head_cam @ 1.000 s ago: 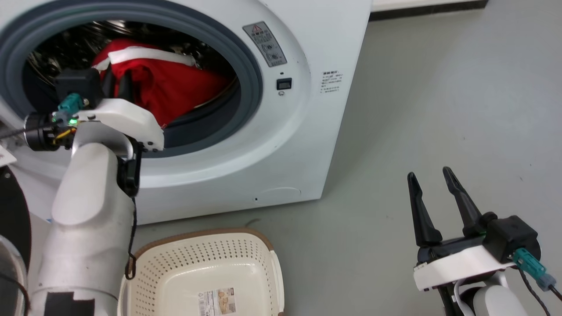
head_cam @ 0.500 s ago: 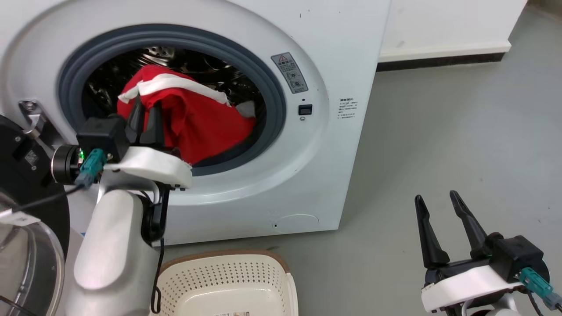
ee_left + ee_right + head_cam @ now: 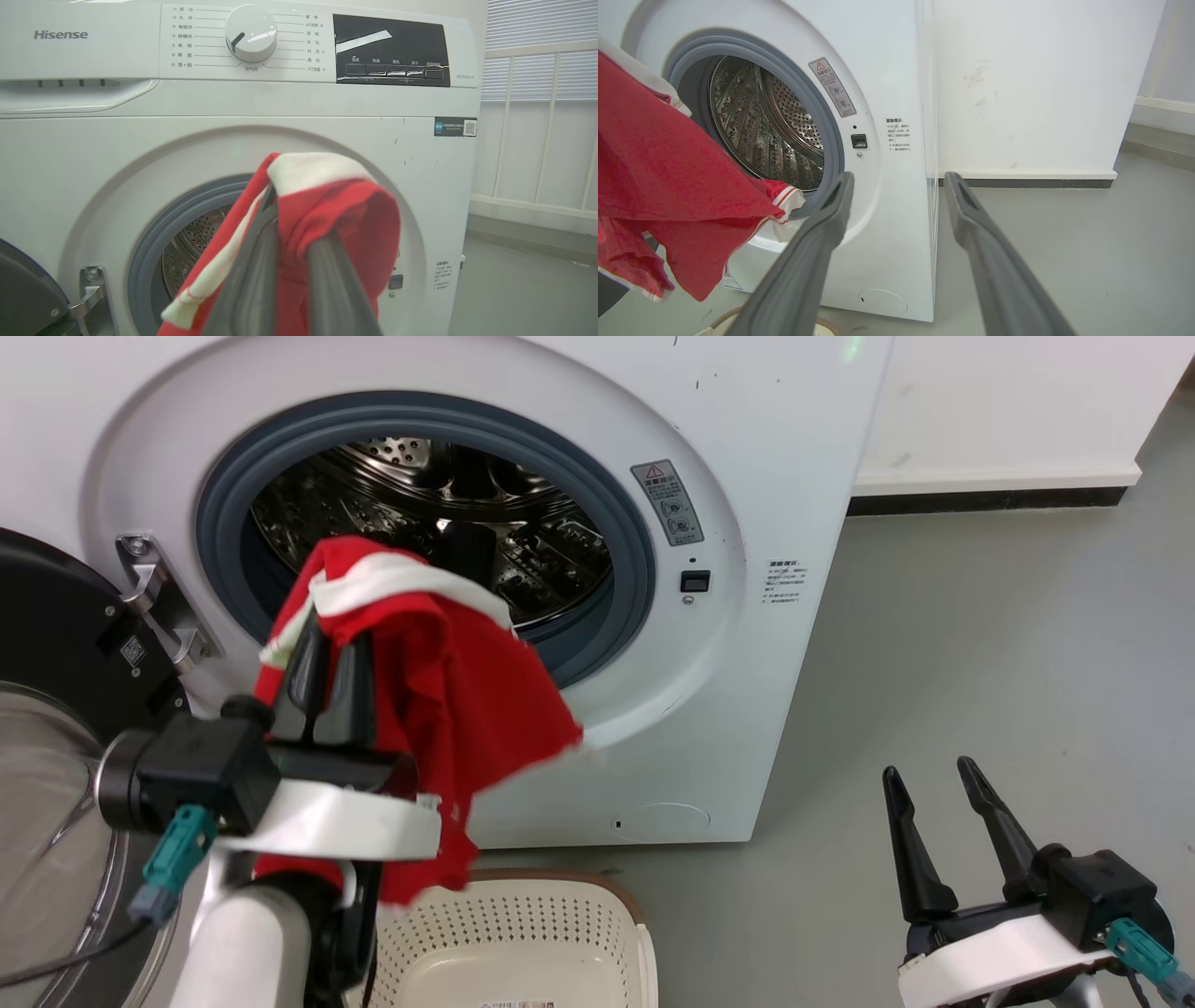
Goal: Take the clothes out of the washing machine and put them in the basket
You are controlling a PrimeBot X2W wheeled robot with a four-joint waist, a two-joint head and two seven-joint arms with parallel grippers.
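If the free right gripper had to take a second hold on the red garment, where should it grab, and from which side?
Probably the trimmed corner of the garment, which sticks out toward the right in front of the washer. Come from the robot's right: that flap hangs free and thin, facing the open right gripper, while the left gripper pinches the top fold.

clothes [image 3: 448, 681] outside washing machine [image 3: 747, 448], above basket [image 3: 523, 933]

The robot's left gripper [image 3: 334, 644] and right gripper [image 3: 927, 773] each pair long, dark tapered fingers with a white shell [image 3: 336, 821], black wrist block [image 3: 201, 770], teal connector [image 3: 173, 859] and pale forearm [image 3: 243, 943].
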